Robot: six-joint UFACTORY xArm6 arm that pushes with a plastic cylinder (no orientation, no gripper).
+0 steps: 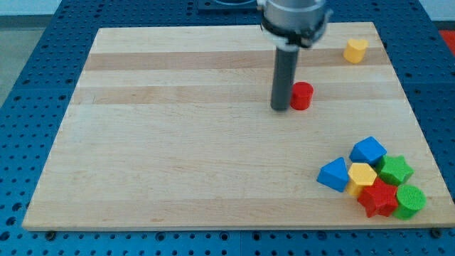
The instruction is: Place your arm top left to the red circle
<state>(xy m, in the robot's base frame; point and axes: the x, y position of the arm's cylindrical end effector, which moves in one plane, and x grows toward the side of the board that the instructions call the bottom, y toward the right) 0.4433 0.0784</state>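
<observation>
The desk (178,142) is a pale wooden board on a blue perforated base (28,85); its left half carries nothing. Moving rightward, the arm's dark rod descends from the top edge just right of centre, and its tip (280,109) meets the board there. This end effector is a plain rod with no jaws, so spread or pressed together does not apply; it pinches nothing.

The red circle (302,95), a short upright cylinder, stands just beside the rod at roughly the tip's two o'clock. Whether the two touch cannot be told, as the rod overlaps the block's left edge. Seen from the circle, the tip lies at about eight o'clock.

Further right, near the board's top corner, sits a yellow block (355,50), well apart.

At the board's lower right a cluster lies packed together: a blue triangular block (333,174) leftmost, a yellow hexagon (362,176), a blue block (368,151) at its twelve o'clock, a red star (377,198), a green star (394,170) and a green round block (410,200) rightmost.
</observation>
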